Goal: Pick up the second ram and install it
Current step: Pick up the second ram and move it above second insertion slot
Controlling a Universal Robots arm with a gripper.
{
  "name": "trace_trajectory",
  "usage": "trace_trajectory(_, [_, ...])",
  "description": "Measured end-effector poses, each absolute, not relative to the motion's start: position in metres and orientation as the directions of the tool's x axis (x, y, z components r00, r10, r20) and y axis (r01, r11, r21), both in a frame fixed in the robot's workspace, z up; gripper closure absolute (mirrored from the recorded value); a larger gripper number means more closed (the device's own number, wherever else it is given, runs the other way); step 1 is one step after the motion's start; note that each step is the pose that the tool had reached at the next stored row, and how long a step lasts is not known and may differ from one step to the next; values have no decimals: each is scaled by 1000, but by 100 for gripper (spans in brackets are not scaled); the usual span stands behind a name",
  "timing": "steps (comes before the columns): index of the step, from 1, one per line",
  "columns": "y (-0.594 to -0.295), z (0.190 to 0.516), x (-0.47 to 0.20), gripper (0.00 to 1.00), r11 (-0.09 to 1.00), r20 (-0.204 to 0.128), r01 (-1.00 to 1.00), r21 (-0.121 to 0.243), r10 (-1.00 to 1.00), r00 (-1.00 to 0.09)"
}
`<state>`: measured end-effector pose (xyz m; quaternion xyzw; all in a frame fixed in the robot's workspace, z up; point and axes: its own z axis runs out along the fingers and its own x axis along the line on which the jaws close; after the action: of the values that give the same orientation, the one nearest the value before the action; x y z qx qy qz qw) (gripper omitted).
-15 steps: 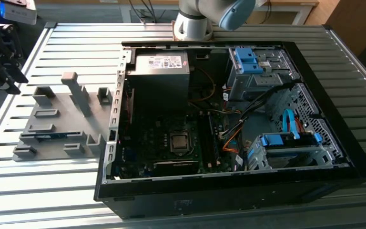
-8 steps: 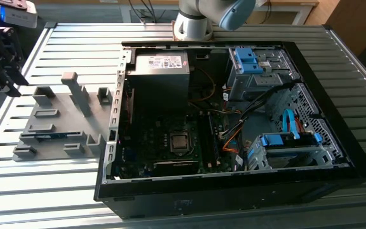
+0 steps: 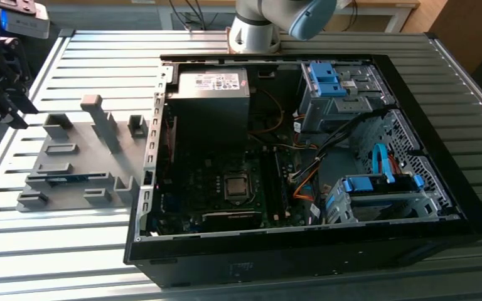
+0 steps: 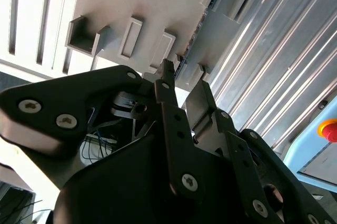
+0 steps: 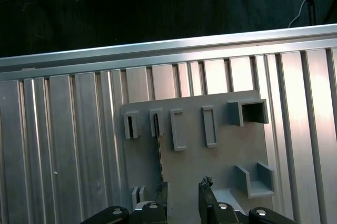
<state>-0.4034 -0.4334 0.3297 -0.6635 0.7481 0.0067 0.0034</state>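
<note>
Right now the pincer hangs empty with its jaws apart above the gray rack on the worktop, where the second ram stands on its thin edge in a slot, likely so its flat sides are easy to pinch.

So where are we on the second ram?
Nothing done yet: the second ram stands in its slot in the gray rack. In hand: nothing; the gripper hangs open over the rack, jaws near the stick, apart from it. Left: the pickup, and seating it in the computer case.
</note>
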Motion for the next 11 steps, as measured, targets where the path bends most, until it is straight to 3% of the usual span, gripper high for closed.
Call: trace_trajectory(11, [-433,322,-403,63,119,-14,-993,5,-993,-119])
